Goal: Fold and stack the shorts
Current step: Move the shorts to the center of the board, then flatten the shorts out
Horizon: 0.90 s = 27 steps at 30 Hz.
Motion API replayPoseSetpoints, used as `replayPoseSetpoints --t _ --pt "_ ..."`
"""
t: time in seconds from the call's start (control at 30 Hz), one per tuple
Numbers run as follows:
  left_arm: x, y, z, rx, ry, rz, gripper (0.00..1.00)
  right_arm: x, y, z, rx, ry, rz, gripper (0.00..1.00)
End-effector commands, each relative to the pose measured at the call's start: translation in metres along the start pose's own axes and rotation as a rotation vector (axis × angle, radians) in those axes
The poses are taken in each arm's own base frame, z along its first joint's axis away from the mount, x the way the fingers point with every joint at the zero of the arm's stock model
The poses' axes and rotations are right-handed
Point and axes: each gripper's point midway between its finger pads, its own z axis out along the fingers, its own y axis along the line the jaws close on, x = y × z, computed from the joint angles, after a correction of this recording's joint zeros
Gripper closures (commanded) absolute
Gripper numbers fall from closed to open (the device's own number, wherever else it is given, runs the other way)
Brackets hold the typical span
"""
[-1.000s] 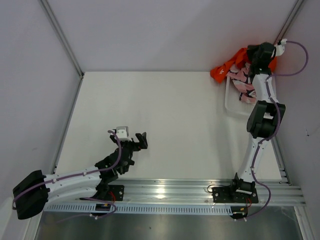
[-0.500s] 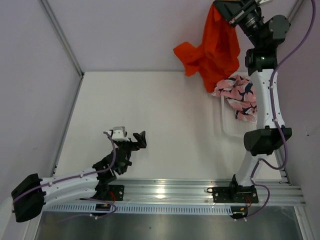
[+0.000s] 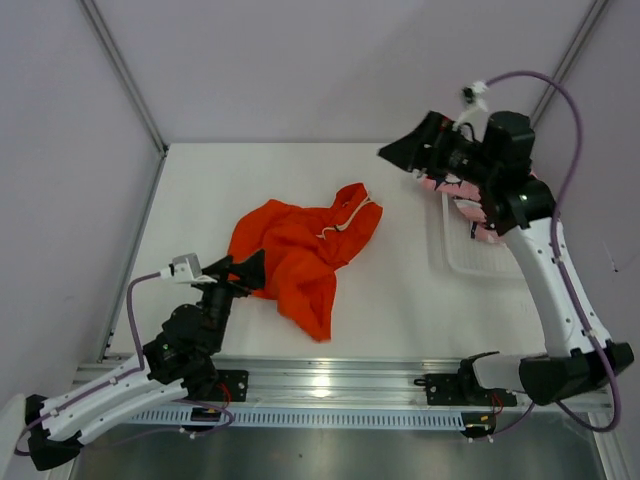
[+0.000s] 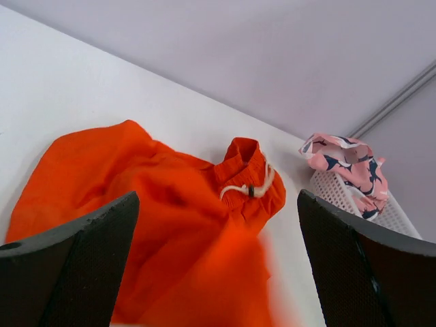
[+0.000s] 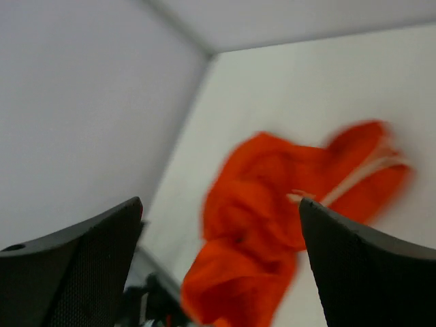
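Two pairs of shorts, zero folds, and plenty of room to botch this.

Orange shorts (image 3: 300, 250) lie crumpled mid-surface, waistband and drawstring toward the far side and one leg bunched toward the near edge. The pink printed pair (image 4: 344, 167) sits heaped in the white basket (image 4: 392, 214) on the right. My left tool (image 3: 243, 268) is spread wide at the heap's near-left edge, and my right tool (image 3: 405, 155) hangs released and empty above the surface (image 3: 400, 300). My worry: pinch a bunched spot and I'd likely lift doubled layers and fold crooked. Yanking the pink pair could also drag the basket.
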Motion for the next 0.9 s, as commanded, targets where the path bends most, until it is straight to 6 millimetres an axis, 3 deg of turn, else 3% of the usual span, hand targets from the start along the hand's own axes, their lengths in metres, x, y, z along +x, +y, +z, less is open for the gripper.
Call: replayPoseSetpoints --t 0.0,0.07,0.13,0.27,0.37,0.4,0.47,0.63,0.67,0.73,0.77,0.8,0.87 --pt "0.002 0.0 -0.003 -0.006 0.045 0.028 0.01 0.005 -0.137 -0.067 0.634 -0.148 0.006 0.0" --pt "0.007 -0.003 -0.001 -0.011 0.074 0.041 0.01 0.02 -0.187 -0.101 0.895 -0.175 -0.026 0.01" --pt "0.012 -0.006 0.001 -0.011 0.097 0.053 0.01 0.031 -0.212 -0.114 0.995 -0.138 -0.075 0.01" --pt "0.029 -0.01 0.007 -0.023 0.148 0.105 0.01 0.069 -0.275 -0.107 1.136 0.073 -0.061 0.03" --pt "0.029 -0.016 0.009 -0.011 0.157 0.119 0.01 0.086 -0.304 -0.099 1.187 0.152 -0.065 0.14" --pt "0.028 -0.016 0.01 -0.012 0.156 0.121 0.01 0.1 -0.319 -0.096 1.209 0.2 -0.055 0.17" --pt "0.028 -0.014 0.009 -0.014 0.155 0.134 0.01 0.112 -0.339 -0.093 1.242 0.234 -0.056 0.24" --pt "0.022 -0.01 0.006 -0.013 0.143 0.146 0.01 0.126 -0.37 -0.078 1.247 0.291 -0.073 0.27" --pt "0.023 -0.008 0.005 -0.017 0.142 0.149 0.01 0.126 -0.374 -0.076 1.25 0.294 -0.081 0.32" --pt "0.023 -0.006 0.004 -0.018 0.137 0.147 0.01 0.121 -0.391 -0.08 1.324 0.308 -0.119 0.65" --pt "0.024 -0.005 0.004 -0.02 0.14 0.151 0.01 0.117 -0.397 -0.081 1.348 0.309 -0.134 0.65" --pt "0.023 -0.006 0.004 -0.019 0.138 0.15 0.01 0.115 -0.407 -0.081 1.379 0.32 -0.161 1.0" --pt "0.025 -0.006 0.006 -0.019 0.138 0.15 0.01 0.097 -0.413 -0.078 1.403 0.279 -0.213 1.0"
